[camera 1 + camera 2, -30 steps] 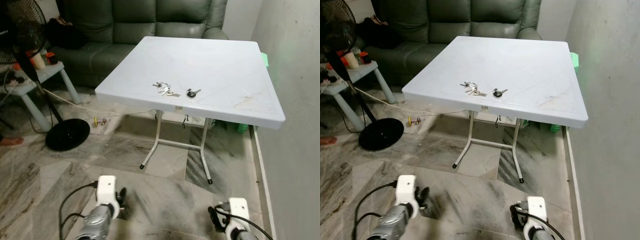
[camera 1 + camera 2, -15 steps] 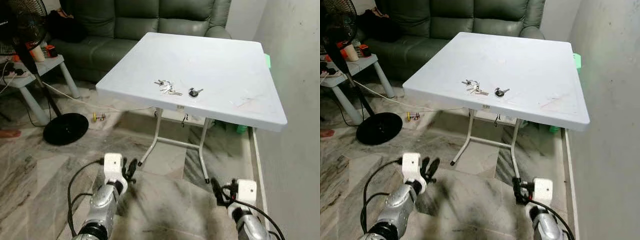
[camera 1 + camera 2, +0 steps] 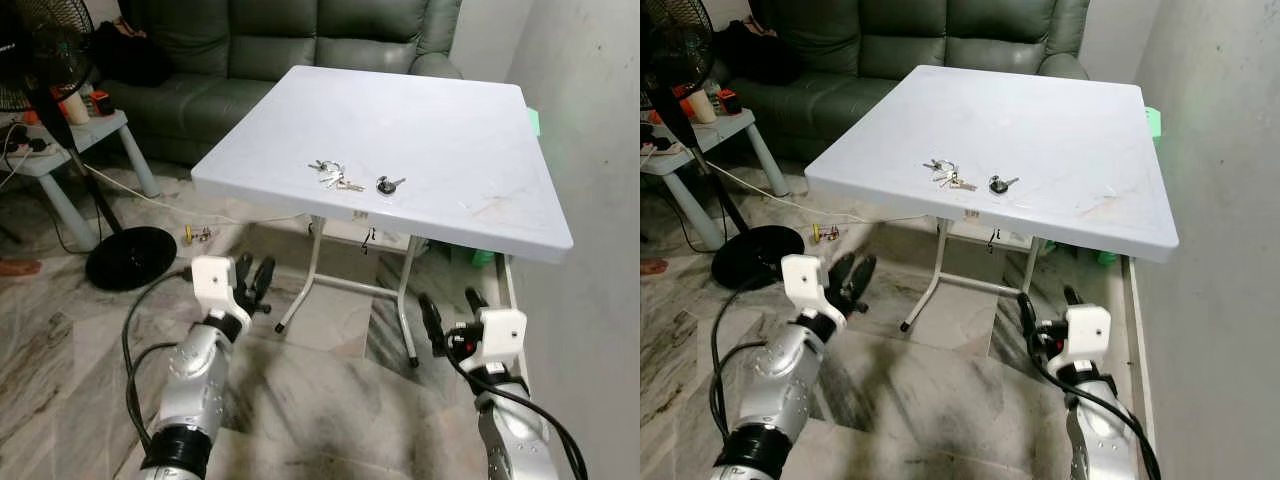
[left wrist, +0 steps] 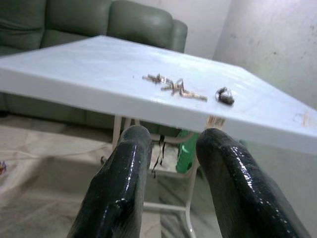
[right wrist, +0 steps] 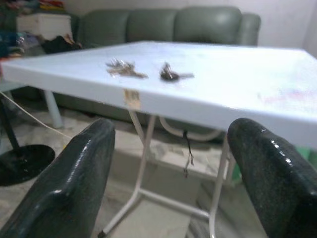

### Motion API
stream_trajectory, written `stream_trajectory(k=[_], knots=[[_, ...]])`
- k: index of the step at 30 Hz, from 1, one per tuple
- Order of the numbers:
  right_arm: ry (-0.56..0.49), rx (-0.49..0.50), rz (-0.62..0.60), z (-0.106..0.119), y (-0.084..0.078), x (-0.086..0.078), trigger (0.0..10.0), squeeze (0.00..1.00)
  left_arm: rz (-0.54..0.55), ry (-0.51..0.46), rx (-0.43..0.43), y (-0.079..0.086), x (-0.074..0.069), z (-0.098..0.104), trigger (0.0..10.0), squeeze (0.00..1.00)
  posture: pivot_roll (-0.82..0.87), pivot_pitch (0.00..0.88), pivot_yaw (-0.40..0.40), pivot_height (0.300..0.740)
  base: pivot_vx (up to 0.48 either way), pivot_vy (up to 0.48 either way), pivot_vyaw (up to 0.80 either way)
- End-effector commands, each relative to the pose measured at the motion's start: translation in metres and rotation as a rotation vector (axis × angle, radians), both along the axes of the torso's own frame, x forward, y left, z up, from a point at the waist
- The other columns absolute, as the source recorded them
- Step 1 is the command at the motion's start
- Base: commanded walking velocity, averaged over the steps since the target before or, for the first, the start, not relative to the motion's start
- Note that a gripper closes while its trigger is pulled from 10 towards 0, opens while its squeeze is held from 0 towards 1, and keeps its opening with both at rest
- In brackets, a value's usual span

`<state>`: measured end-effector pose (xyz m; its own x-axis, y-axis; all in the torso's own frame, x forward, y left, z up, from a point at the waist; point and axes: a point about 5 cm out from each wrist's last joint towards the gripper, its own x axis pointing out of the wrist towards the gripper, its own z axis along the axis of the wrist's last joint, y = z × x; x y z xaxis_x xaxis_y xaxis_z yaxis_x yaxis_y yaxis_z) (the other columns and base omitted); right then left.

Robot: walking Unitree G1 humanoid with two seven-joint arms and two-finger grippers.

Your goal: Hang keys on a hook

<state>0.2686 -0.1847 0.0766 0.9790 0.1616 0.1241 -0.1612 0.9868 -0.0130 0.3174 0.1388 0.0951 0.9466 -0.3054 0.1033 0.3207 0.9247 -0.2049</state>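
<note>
A bunch of keys (image 3: 331,176) and a black-headed key (image 3: 385,185) lie on the white table (image 3: 450,120), no readable writing; the left gripper (image 3: 252,283) and right gripper (image 3: 451,313), fingers apart, hover in front of its edge.

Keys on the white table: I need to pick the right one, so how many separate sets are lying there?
2: a bunch of silver keys on a ring near the white folding table's front edge, and a single black-headed key just to its right.
</note>
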Motion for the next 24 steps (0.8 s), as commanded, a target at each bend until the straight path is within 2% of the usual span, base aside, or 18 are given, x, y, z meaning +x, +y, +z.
stream_trajectory(k=[1,6,13,24], knots=[[-0.043,-0.003,0.004,0.015,0.003,0.004,10.0,0.00,0.007,-0.014,0.005,-0.001,0.001,0.012,10.0,0.00,0.05,0.000,0.011,0.736,0.000,0.000,0.00],[-0.077,0.023,-0.004,0.028,0.010,0.004,10.0,0.00,0.022,-0.033,0.026,-0.008,-0.008,0.019,10.0,0.00,0.06,0.000,0.006,0.736,0.000,0.000,0.00],[-0.053,0.038,-0.007,0.027,0.020,-0.005,10.0,0.00,0.026,-0.003,-0.002,-0.015,-0.016,0.016,10.0,0.00,0.07,0.000,-0.004,0.736,0.000,0.000,0.00],[-0.030,0.043,-0.011,0.030,0.019,-0.006,10.0,0.00,0.012,0.015,0.017,-0.016,-0.016,0.022,10.0,0.00,0.06,0.000,-0.002,0.736,0.399,0.000,0.00]])
